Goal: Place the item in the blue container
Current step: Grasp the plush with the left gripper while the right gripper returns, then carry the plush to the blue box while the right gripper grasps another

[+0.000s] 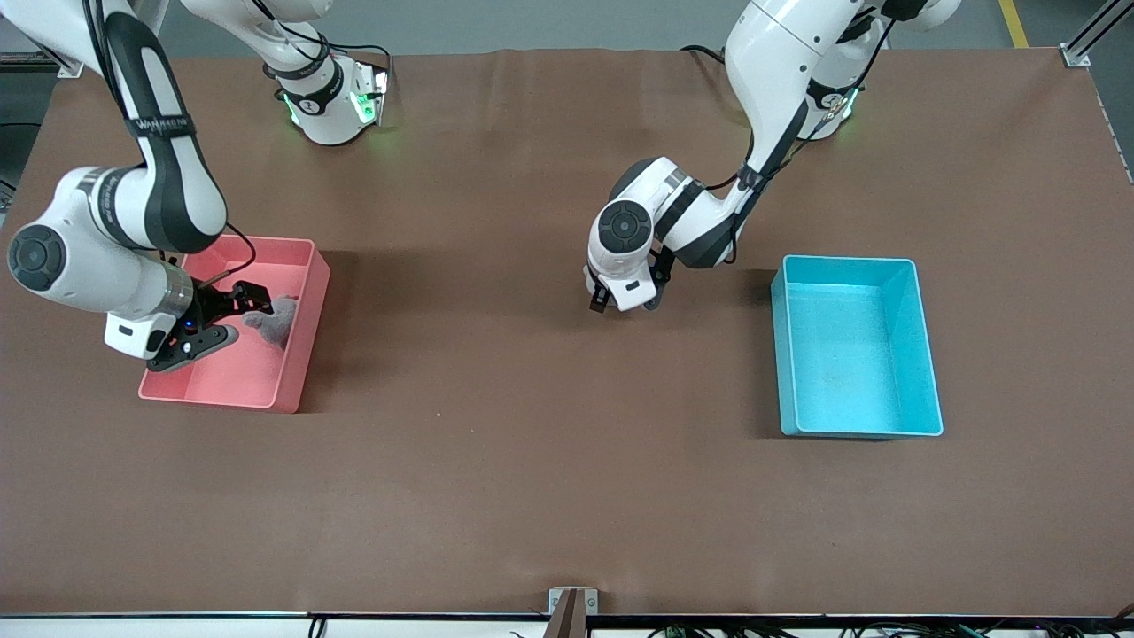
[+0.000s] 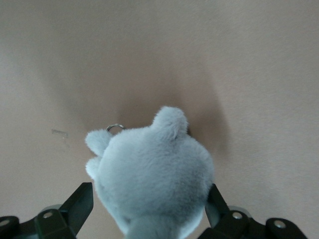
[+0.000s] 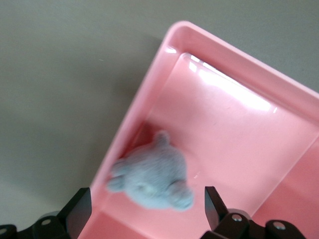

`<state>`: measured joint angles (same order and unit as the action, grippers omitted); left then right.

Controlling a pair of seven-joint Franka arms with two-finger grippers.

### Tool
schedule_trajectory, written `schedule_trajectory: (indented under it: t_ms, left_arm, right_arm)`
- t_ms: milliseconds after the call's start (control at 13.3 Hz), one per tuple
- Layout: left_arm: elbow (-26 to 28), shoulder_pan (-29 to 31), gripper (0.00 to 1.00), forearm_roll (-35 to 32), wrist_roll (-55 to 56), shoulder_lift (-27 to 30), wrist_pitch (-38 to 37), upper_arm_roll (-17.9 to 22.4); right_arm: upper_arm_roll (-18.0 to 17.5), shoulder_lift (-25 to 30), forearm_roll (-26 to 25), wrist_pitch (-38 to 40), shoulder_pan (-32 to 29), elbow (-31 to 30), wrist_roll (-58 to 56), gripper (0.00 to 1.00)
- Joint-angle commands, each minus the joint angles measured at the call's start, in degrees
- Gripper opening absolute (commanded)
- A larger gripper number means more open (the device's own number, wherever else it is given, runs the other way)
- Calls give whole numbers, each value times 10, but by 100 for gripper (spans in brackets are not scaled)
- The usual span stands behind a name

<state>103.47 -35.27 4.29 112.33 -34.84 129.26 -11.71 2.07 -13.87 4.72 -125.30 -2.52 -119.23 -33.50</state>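
Step in hand, as judged: reach and grasp, one toy between the open fingers, grip not yet made.

The right gripper [image 1: 237,315] was seen low over the pink bin [image 1: 301,354], fingers spread wide, nothing pinched. Just below it a second plush toy [image 1: 276,321], grey, was lying on the bin floor against the wall at the side toward the blue container. In the right wrist view the same toy [image 3: 149,177] was framed between the open fingers of the right gripper [image 3: 145,209], pressed to the pink wall [image 3: 164,84]. Nothing else was seen in that bin.

The left gripper [image 1: 625,303] was found over the bare table [image 1: 532,443], around mid-table. In the front view its target was hidden under the hand. In the left wrist view a grey plush toy [image 2: 154,169] was seen between the two open fingers of the left gripper [image 2: 148,204], not yet clamped; a small key ring [image 2: 115,127] was showing at its top edge. Only brown table was seen beneath it.

The blue container [image 1: 778,354] was standing near that gripper, toward the left arm's end of the table, apart from it. It was seen empty.

Next move, as judged: the toy has to be gripped and lifted, carried sideways over the tall blue wall, centred above the opening, then released. Enough height would be needed to clear the rim.
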Motion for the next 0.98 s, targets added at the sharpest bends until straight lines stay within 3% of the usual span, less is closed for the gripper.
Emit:
schedule_trajectory:
  t_ms: [0, 151, 226, 452, 603, 829, 904]
  left_arm:
    - [6, -10, 50, 1, 20, 6, 12, 6]
    - [4, -5, 8, -22, 18, 7, 21, 9]
    - [3, -2, 0, -40, 14, 7, 21, 10]
    - [-11, 32, 0, -102, -16, 12, 18, 10]
    - [-48, 65, 0, -118, -78, 16, -3, 9]
    - [-96, 114, 0, -137, -219, 33, -42, 10]
    - [-106, 136, 0, -145, -259, 36, -51, 10]
  right_arm:
    - [-14, -22, 4, -28, -34, -5, -50, 100]
    - [-15, -45, 19, -29, -49, -5, -89, 100]
    - [-14, -54, 37, -29, -51, -5, -104, 100]
    - [-15, -71, 83, -10, -51, -12, -119, 100]
    - [-14, -79, 111, 13, -48, -12, -120, 100]
    - [-14, -94, 111, 8, -52, -12, -144, 100]
    - [-14, -94, 111, 8, -57, -12, -154, 88]
